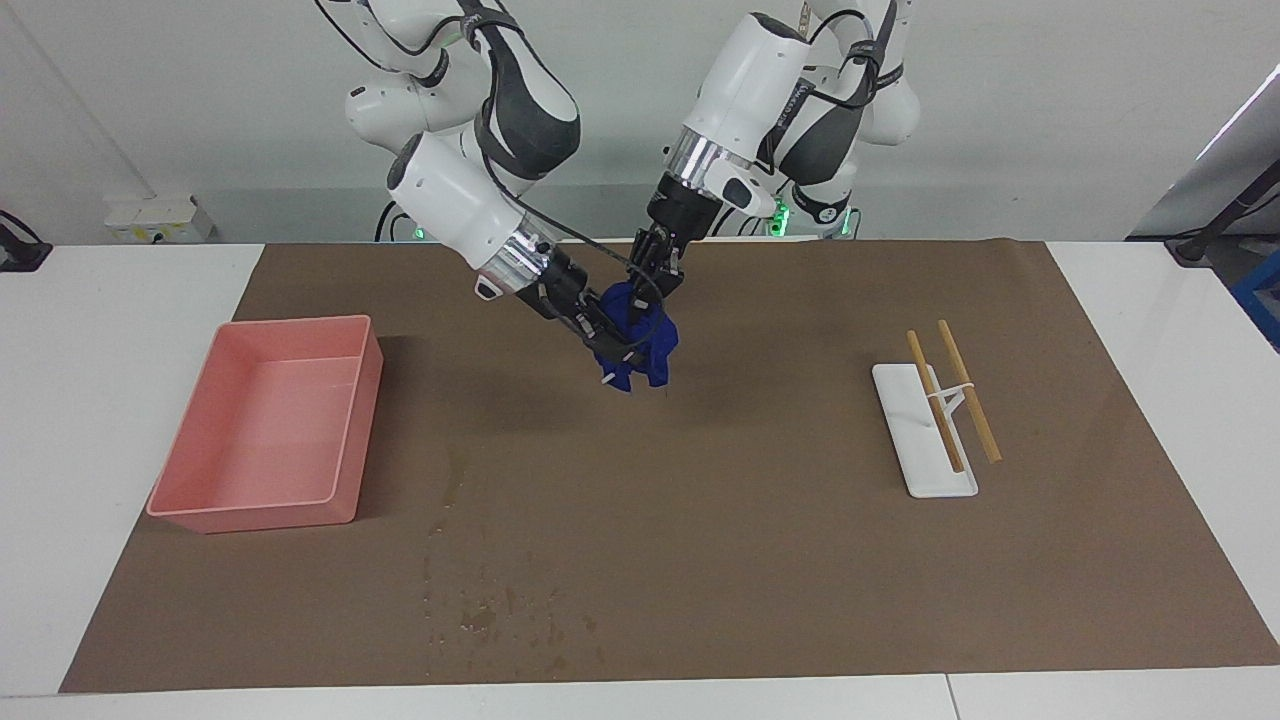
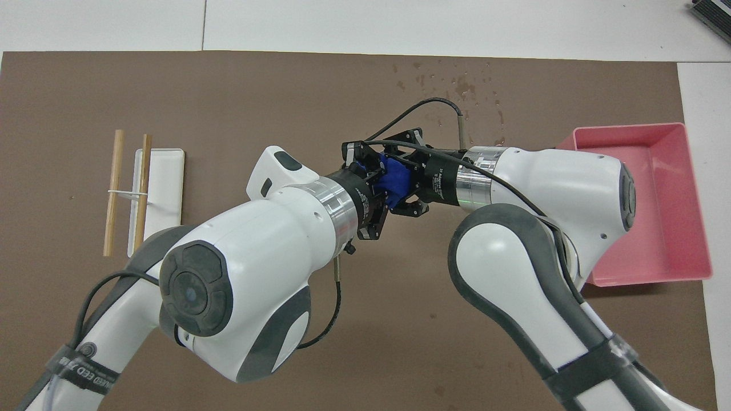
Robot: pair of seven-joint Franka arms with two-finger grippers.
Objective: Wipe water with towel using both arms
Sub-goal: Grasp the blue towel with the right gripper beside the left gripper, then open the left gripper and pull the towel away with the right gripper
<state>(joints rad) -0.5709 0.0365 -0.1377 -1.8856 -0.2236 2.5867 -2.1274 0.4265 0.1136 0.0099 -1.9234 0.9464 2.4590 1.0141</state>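
Both grippers meet mid-air over the middle of the brown mat (image 1: 760,560), roughly at centre of the facing view, with the towel (image 1: 640,345) bunched between them and hanging clear of the surface. Left gripper (image 1: 655,275) comes down from 1 o'clock and is clamped shut on the top of the towel. Right gripper (image 1: 612,345) comes in from 10 o'clock with its jaws narrowed onto the lower side of the towel; looks like a grip, so both hold it. In the overhead view the towel (image 2: 394,178) sits squeezed between the left gripper (image 2: 374,171) and the right gripper (image 2: 406,188). The water (image 1: 500,605) is a scatter of small dark spots at about 7 o'clock from the towel, near the mat edge farthest from the robots, well apart from it; in the overhead view the water (image 2: 457,85) shows at 1 o'clock from the grippers. Pink tray (image 1: 190,500) sits toward the right arm's end, white holder (image 1: 925,480) with two wooden sticks (image 1: 965,385) toward the left arm's end; neither matters here. Handling guess: towel is light, soft, limp, not fragile, will droop and bunch, so grip a thick fold, not a loose corner, and press it flat on the spots. Wiping not yet begun.
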